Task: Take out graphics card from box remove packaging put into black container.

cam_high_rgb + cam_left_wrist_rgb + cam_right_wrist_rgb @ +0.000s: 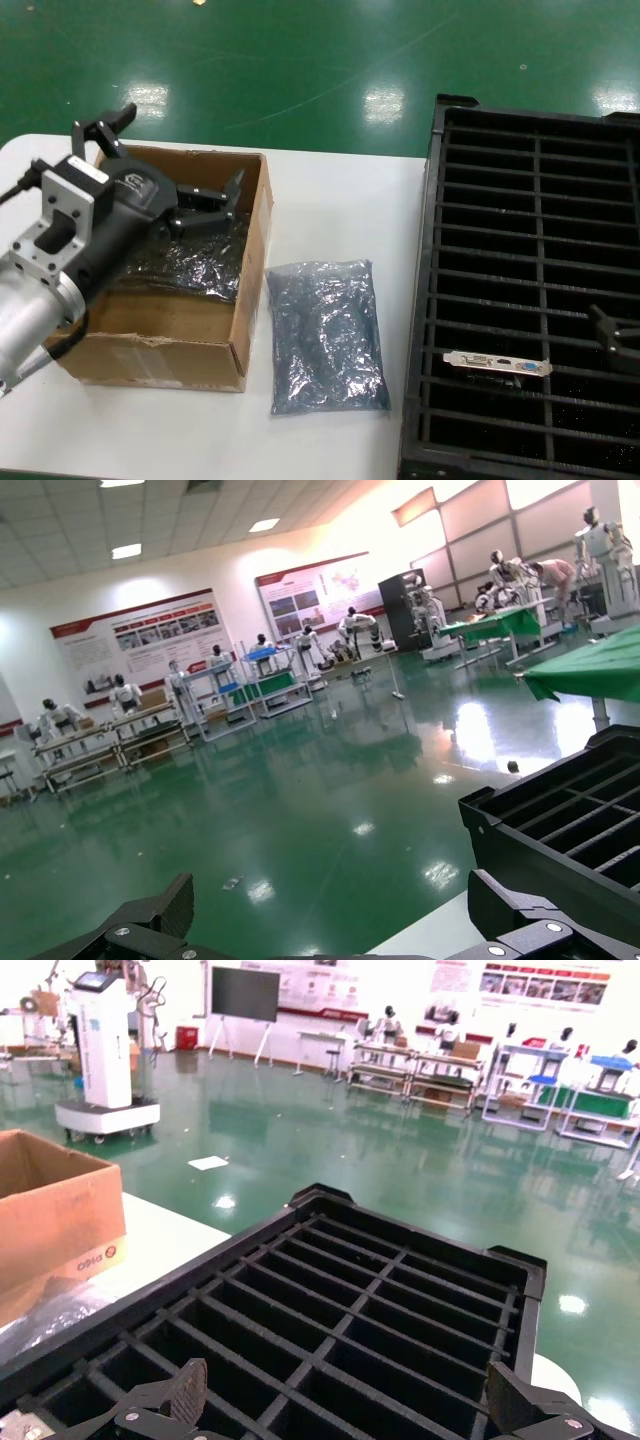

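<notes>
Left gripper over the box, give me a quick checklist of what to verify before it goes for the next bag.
1. Left gripper open for a grab: ok, its fingers are spread above the box.
2. A bagged item is left in the box: ok, dark crinkly packaging lies on its floor under the gripper.
3. Gripper clear of the cardboard walls: cannot tell, the arm hides part of the box.
4. Earlier graphics card stowed: ok, its silver bracket stands in a slot of the black container.
5. Grey-blue bag lying on the table out of the way: ok, beside the box.
6. Right gripper out of the way: ok, it hovers over the container.
</notes>
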Controlling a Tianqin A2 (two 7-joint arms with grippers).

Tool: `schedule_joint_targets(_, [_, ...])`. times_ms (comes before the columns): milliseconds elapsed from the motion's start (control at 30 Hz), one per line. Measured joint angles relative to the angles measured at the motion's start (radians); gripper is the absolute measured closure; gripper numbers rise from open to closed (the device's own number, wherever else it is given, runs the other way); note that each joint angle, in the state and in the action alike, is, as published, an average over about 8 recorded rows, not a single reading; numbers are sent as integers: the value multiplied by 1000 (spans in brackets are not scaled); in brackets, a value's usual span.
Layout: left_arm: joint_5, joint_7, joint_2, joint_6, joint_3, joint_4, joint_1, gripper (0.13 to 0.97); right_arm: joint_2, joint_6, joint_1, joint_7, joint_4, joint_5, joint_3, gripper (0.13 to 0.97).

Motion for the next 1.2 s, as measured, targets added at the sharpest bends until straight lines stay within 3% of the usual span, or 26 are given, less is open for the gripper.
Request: schedule_joint_targets(1200, [-351, 416, 271, -172, -150, 40, 301, 132, -227, 362, -51, -313, -26, 202, -133, 129])
